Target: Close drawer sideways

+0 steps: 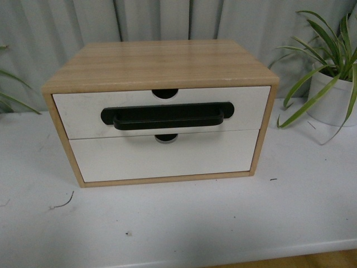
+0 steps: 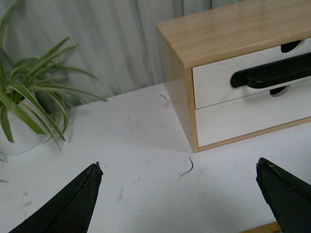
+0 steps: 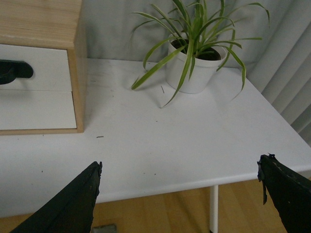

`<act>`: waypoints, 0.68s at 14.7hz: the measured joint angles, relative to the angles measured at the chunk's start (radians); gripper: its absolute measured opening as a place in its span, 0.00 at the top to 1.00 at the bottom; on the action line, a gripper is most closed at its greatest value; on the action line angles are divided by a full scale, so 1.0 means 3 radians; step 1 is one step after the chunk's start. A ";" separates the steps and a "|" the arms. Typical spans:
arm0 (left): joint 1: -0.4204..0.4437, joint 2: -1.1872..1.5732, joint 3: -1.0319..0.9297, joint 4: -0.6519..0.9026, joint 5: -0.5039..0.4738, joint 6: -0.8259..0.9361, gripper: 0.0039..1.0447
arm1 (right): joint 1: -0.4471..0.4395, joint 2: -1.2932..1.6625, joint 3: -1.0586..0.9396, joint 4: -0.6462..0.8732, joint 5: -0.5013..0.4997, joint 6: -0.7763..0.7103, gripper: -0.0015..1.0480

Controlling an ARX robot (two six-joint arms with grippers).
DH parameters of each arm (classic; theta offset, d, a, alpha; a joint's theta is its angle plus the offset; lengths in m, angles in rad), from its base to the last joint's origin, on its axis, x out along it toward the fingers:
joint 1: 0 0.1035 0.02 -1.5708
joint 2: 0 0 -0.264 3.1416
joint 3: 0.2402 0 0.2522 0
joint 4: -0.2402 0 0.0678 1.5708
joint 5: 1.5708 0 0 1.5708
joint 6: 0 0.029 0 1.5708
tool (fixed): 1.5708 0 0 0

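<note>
A light wood cabinet (image 1: pixel 162 61) stands on the white table (image 1: pixel 184 223). Its upper drawer (image 1: pixel 245 106) has a white front, a long black bar handle (image 1: pixel 167 116) and a half-round notch in the top edge. Its front looks about flush with the cabinet frame. Below it is a plain white drawer front (image 1: pixel 167 159) without a handle. The drawer also shows in the left wrist view (image 2: pixel 218 90) and the right wrist view (image 3: pixel 46 68). My left gripper (image 2: pixel 180 167) is open and empty above the table, left of the cabinet. My right gripper (image 3: pixel 180 167) is open and empty over the table's front edge, right of the cabinet. Neither arm shows in the front view.
A spider plant in a white pot (image 1: pixel 333 97) stands at the back right, also in the right wrist view (image 3: pixel 192 68). Another potted plant (image 2: pixel 24 121) stands at the back left. Small bits of debris (image 1: pixel 62 204) lie on the table. Grey curtains hang behind.
</note>
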 joint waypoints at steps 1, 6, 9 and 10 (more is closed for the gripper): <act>0.0172 -0.0173 -0.0015 -0.0046 0.0182 0.0102 0.06 | 0.0069 -0.0153 -0.0033 -0.0097 0.0179 0.0181 0.06; 0.0679 0.0127 -0.0015 0.0409 0.0676 -0.0666 0.06 | -0.0019 -0.0295 -0.0102 0.0074 0.0403 0.0409 0.06; 0.0554 -0.0301 -0.0149 0.0366 0.0435 -0.0649 0.28 | -0.0604 -0.0905 -0.0509 0.0568 -0.0819 0.0292 0.35; 0.0426 -0.0329 -0.0151 0.0385 0.0355 -0.0645 0.40 | -0.0748 -0.0926 -0.0528 0.0566 -0.1114 0.0264 0.47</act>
